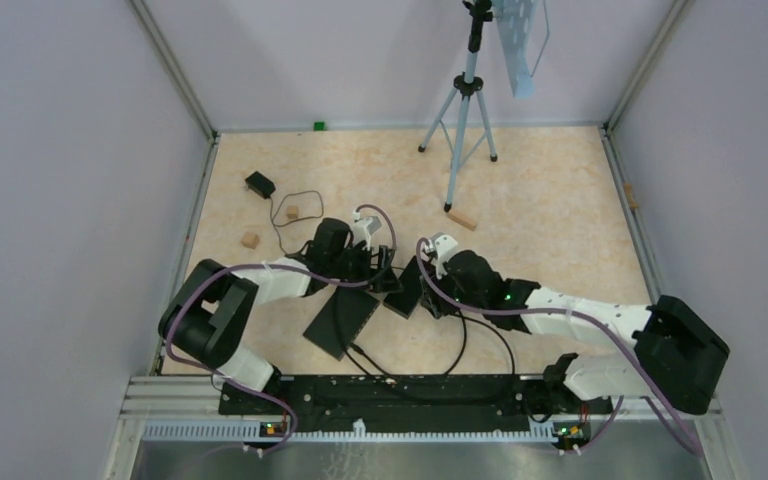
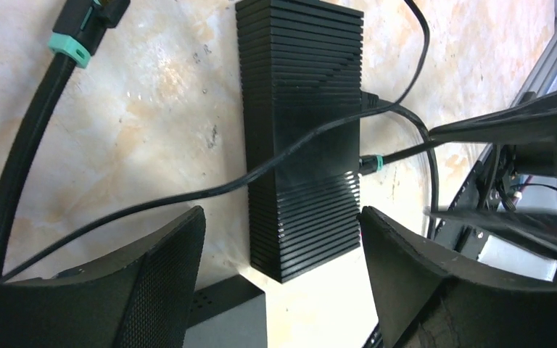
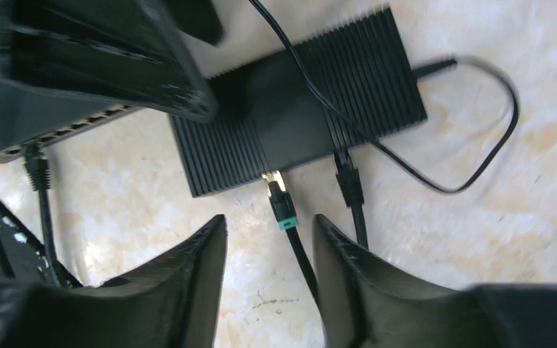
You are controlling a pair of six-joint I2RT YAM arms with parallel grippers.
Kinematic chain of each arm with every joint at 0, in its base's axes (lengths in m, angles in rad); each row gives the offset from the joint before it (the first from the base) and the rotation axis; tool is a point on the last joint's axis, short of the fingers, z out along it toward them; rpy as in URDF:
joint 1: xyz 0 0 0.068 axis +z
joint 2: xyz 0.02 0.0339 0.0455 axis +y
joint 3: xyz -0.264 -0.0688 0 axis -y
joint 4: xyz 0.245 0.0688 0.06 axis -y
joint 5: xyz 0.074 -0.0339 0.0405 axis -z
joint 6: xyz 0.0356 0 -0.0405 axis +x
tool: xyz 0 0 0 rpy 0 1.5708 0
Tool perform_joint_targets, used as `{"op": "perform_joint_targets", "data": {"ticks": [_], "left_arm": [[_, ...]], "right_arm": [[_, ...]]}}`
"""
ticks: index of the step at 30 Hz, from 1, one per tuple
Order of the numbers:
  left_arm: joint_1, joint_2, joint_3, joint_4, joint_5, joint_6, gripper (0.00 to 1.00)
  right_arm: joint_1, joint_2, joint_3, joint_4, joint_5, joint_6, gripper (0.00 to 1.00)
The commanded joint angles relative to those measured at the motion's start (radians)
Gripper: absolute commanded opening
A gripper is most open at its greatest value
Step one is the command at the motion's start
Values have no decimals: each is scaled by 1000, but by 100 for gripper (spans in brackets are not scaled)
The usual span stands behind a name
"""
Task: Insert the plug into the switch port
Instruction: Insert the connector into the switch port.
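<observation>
A ribbed black switch lies on the marbled table; it also shows in the left wrist view and in the top view. A black plug with a green boot lies with its tip at the switch's side, some metal of the tip showing. Its cable runs back between the fingers of my right gripper, which is open and holds nothing. A second black cable enters the switch beside it. My left gripper is open, its fingers either side of the switch's near end.
A larger black box with a row of ports lies to the left, with a cable plugged in; it shows in the top view. A loose plug with a green band lies nearby. A tripod, wooden blocks and a small black adapter stand farther back.
</observation>
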Motion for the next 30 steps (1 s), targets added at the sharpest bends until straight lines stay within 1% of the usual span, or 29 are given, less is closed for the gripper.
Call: {"op": "perform_joint_targets", "data": {"ticks": [1,3,5,6,8,11,15,16,20,24,27,30], "left_arm": [[7,-84,19,-13,22,17,84],[8,-116,13,-24,-3,14,90],[9,-146,8,-33,-26,14,98],[9,-157,4,-35,-33,14,99],[11,-174,4,-58,-78,8,99],[14,-213,-8,-65,-156,-12,99],[16,-267,-22,-53,-197,-33,99],[17,-278,-23,-52,-198,-35,99],[18,-298,-29,-51,-168,-25,99],[17,-286,-35,-52,-122,-13,99],[17,-268,-46,-29,-93,-23,97],[18,-249,-70,31,-60,-45,96]], "right_arm": [[2,68,63,-31,54,15,41],[2,75,32,14,64,-1,42],[3,63,-32,113,60,-32,49],[3,59,-58,154,56,-42,51],[3,59,-92,212,54,-86,52],[2,80,-109,254,63,-143,54],[0,125,-104,282,48,-202,56],[-1,131,-100,286,37,-210,55],[-1,162,-94,299,-2,-228,43],[-5,174,-100,301,-25,-230,40],[-5,188,-103,306,-33,-234,39],[-8,213,-99,307,-31,-228,31]]}}
